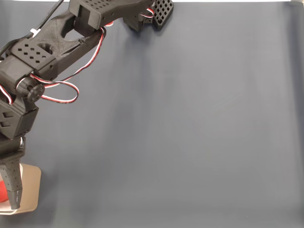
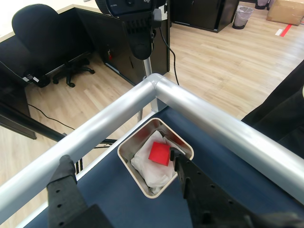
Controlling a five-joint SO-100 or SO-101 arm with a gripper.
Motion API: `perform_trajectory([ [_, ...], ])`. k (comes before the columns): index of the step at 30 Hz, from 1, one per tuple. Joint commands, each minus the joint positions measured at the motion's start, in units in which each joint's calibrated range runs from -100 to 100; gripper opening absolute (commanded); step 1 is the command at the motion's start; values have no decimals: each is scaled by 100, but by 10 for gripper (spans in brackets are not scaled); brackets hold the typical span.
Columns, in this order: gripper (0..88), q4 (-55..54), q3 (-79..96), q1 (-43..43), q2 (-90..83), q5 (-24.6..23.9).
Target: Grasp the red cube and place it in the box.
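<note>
In the wrist view the red cube lies inside the box, on crumpled white paper that lines the bottom. The box stands on the dark blue worktop, in the corner where two silver metal rails meet. The end effector is open above the box: one black finger is at the left of the box and the other finger at the right, with its tip near the cube but not touching it. Nothing is between the fingers.

In the fixed view the black arm reaches down along the left edge, with red and white wires hanging loose from it. Its tip is over the box in the lower left corner, and a small part of the red cube shows at the edge of the picture. The rest of the worktop is a plain dark blue surface.
</note>
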Motion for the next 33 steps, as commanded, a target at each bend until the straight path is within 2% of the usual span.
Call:
perform_trajectory([
  [1,450,-31,-327,32,-232,-29],
  [4,438,-15,-309,39,-275,-34],
  [6,396,10,-282,46,-327,-34],
  [11,111,26,-35,32,-570,-59],
  [14,0,67,320,3,-838,-54],
  [22,0,42,2236,-245,-2251,-103],
  [33,0,-745,7273,-1254,-5665,-44],
])
